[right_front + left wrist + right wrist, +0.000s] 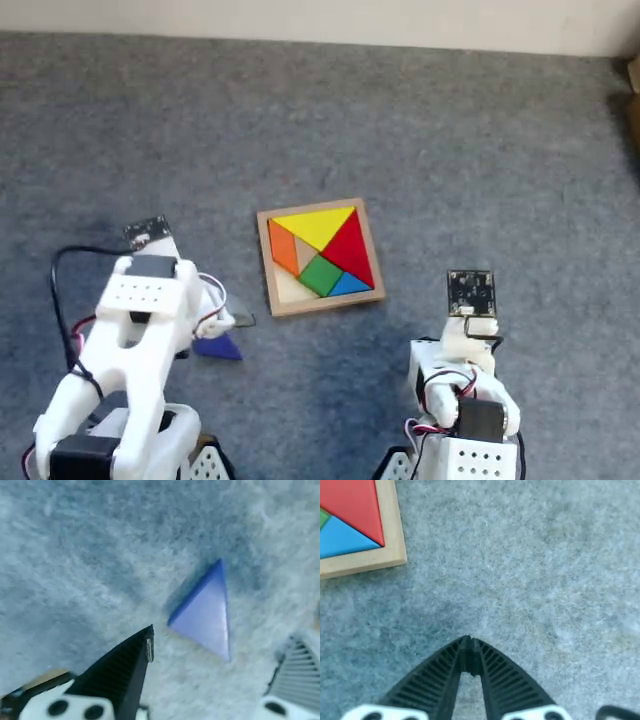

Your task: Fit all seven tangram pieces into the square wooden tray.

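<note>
High view, tray [268,262]: sits near the middle of the table [480,130] and is slightly turned. It holds six pieces, with bare wood in the corner facing the table's near-left corner.
High view, blue triangle [219,348]: lies flat on the table, apart from the tray on the side toward the near-left corner, just beside the left arm [140,310].
High view, right arm [465,400]: stands toward the near edge on the right, apart from the tray.
Left wrist view, left claw [225,637]: spread wide and holding nothing. The dark finger [125,672] is on one side, and the triangle lies on the grey nap just ahead of the gap.
Left wrist view, risk: the piece is thin and flat on a soft surface. A closing finger would likely slide it aside or ride over it, and an off-centre pinch on its slanted edges may make it twist or squirt out.
Right wrist view, right claw [470,652]: pressed together and holding nothing, over bare table, with the tray's near corner farther off.
Right wrist view, risk: the tray looks loose. Seating the last piece at a wrong angle could catch the rim, perch on its neighbours or shove the tray, and nothing is bracing it.
</note>
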`<state>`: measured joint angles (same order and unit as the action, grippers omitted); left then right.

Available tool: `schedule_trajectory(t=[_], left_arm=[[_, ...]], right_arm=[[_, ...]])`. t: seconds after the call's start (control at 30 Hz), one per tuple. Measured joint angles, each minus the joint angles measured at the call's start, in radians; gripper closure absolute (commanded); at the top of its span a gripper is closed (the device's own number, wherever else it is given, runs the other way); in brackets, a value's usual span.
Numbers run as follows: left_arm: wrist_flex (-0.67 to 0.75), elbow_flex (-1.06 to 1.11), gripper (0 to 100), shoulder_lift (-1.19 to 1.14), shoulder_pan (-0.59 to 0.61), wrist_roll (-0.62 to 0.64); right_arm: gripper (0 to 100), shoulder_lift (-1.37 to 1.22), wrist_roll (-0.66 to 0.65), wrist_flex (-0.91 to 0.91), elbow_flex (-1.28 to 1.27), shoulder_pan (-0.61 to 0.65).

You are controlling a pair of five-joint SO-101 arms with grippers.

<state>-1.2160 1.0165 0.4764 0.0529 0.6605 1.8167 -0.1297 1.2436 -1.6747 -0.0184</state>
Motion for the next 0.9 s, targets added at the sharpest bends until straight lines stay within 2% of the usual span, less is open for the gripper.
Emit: schedule_trajectory(t=[0.23,0.57,0.63,0.73,0.83,0.9], left_arm=[[0.138,0.1,62,0.0,0.002,0.026],[0.16,0.121,62,0.0,-0.006,0.054],[0.16,0.126,66,0.0,-0.008,0.054],[0.16,0.129,77,0.0,-0.008,0.054],[0.201,0.144,87,0.003,-0.011,0.055],[0.245,0.16,90,0.017,-0.015,0.055]], right_arm=[[99.3,0.0,0.0,0.0,0.0,0.0],[99.3,0.0,0.0,0.0,0.0,0.0],[99.3,0.0,0.0,0.0,0.0,0.0],[99.3,0.0,0.0,0.0,0.0,0.0],[99.3,0.0,0.0,0.0,0.0,0.0],[99.3,0.0,0.0,0.0,0.0,0.0]])
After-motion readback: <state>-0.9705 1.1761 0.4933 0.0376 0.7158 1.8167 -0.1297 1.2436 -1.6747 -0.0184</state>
